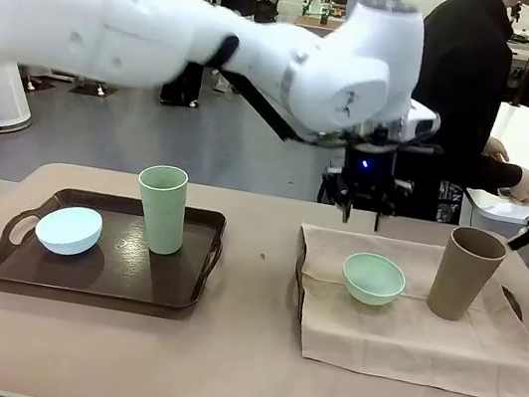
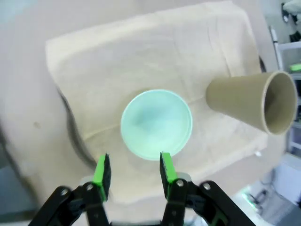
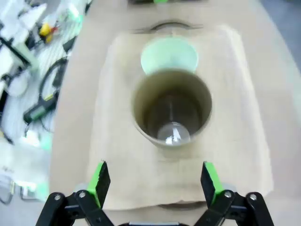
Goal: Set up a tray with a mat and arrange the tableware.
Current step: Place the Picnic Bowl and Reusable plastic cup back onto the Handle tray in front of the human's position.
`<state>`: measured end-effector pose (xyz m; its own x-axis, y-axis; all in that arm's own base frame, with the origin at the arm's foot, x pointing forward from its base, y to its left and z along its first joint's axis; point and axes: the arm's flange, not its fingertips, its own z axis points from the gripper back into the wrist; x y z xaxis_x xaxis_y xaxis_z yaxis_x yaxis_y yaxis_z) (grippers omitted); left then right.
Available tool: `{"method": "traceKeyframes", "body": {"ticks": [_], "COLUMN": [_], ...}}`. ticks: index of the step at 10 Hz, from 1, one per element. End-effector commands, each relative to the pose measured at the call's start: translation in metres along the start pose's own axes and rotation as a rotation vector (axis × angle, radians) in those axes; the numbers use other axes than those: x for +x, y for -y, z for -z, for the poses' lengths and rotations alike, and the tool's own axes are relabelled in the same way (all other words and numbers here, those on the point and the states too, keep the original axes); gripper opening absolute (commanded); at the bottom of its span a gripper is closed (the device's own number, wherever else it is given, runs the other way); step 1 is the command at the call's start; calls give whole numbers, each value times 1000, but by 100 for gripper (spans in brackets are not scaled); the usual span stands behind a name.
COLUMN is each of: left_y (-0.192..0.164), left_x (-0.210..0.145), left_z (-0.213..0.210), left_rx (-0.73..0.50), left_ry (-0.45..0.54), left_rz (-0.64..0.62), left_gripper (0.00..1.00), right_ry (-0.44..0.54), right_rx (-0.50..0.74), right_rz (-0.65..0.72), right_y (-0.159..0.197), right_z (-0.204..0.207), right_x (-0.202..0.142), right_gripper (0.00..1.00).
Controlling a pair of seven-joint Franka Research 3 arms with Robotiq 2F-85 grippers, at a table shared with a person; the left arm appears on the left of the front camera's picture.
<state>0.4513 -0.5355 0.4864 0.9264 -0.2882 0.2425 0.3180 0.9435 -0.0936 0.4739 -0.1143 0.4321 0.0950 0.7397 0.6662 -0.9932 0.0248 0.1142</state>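
A beige mat [image 1: 404,332] covers the right tray, whose dark rim [image 1: 300,275] shows at the mat's left edge. On the mat stand a mint green bowl [image 1: 374,278] [image 2: 156,124] [image 3: 169,55] and a brown-tan cup [image 1: 464,273] [image 2: 249,106] [image 3: 171,108]. My left gripper [image 1: 361,217] [image 2: 133,160] hangs open above the bowl's far side, holding nothing. My right gripper [image 3: 154,165] is wide open above and just short of the brown cup. On the bare dark tray [image 1: 91,277] at left sit a pale blue bowl [image 1: 69,229] and a light green cup [image 1: 162,209].
My left arm [image 1: 268,48] stretches across the picture above the table. A person in black [image 1: 463,89] stands at the far side with a hand [image 1: 528,185] on a white side table. Bare tabletop [image 1: 236,375] lies between and in front of the trays.
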Motion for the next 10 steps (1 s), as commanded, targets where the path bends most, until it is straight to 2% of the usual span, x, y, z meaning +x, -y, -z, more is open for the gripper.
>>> {"method": "traceKeyframes", "body": {"ticks": [1,2,3,4,6,7,8,10], "left_y": [-39,-50,-61,-70,-89,-100,-75,-75], "left_x": [-41,-52,-66,-78,-103,-121,-85,-85], "left_z": [-54,-73,-90,-101,-124,-143,-121,-121], "left_rx": [60,91,151,187,273,347,223,223], "left_ry": [42,50,67,77,89,86,72,72], "left_rz": [82,122,196,219,221,191,212,212], "left_gripper": [56,56,56,56,56,56,56,56], "right_ry": [18,-20,-126,-204,-356,-392,-312,-312], "right_rx": [-109,-126,-83,-5,38,67,-92,-92], "right_rz": [190,296,474,633,809,824,713,713], "right_y": [-52,-66,-78,-88,-107,-114,-106,-106], "right_z": [-25,-35,-43,-48,-55,-55,-55,-55], "right_x": [52,70,83,96,118,131,102,102], "right_gripper": [100,100,100,100,100,100,100,100]}}
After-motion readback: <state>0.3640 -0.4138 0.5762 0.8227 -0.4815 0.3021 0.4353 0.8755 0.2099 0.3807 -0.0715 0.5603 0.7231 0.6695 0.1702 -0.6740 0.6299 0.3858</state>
